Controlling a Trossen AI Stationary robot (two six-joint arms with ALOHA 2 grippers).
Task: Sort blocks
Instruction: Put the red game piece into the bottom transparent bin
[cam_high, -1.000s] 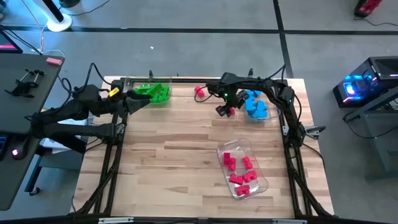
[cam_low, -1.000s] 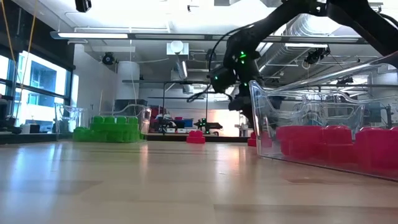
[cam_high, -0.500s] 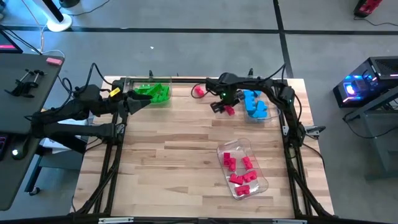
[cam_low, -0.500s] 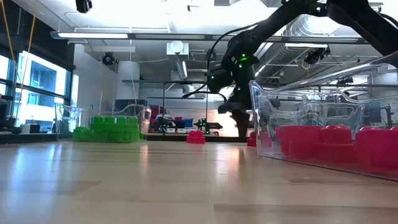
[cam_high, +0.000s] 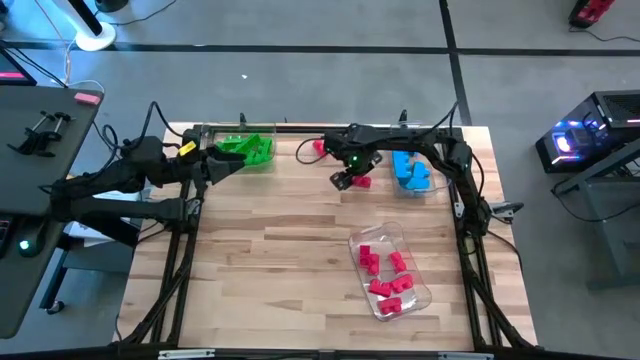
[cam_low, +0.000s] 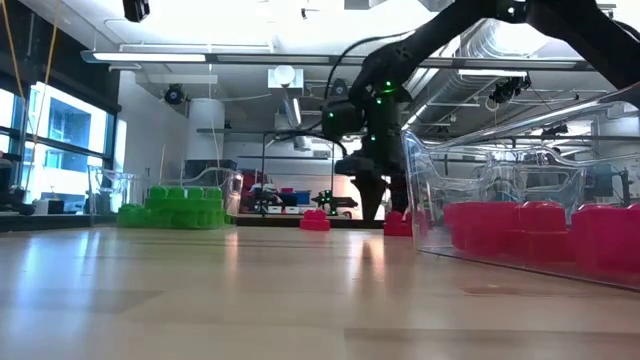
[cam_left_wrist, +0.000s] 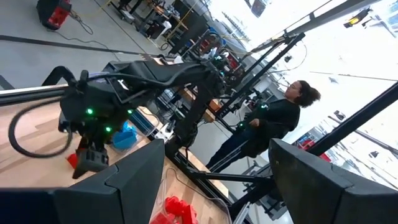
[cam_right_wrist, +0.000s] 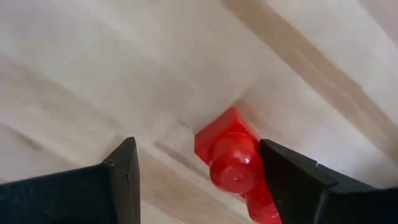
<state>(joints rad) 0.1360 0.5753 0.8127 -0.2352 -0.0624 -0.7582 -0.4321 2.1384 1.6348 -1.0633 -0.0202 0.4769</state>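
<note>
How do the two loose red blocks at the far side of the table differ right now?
The red block near the blue pile sits under the open right gripper; the red block at the far edge lies apart from both grippers. Both rest on the bare table, outside any tray.

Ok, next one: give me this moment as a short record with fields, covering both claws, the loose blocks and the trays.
right claw: open, above the table, a small red plastic block on the wood between its fingers
left claw: open, waiting at the green blocks
loose blocks: second red block on the table's far side
green plastic blocks: grouped at the far left
blue plastic blocks: grouped at the far right
clear plastic tray: holds red blocks, near right
wooden table: bare in the middle
</note>
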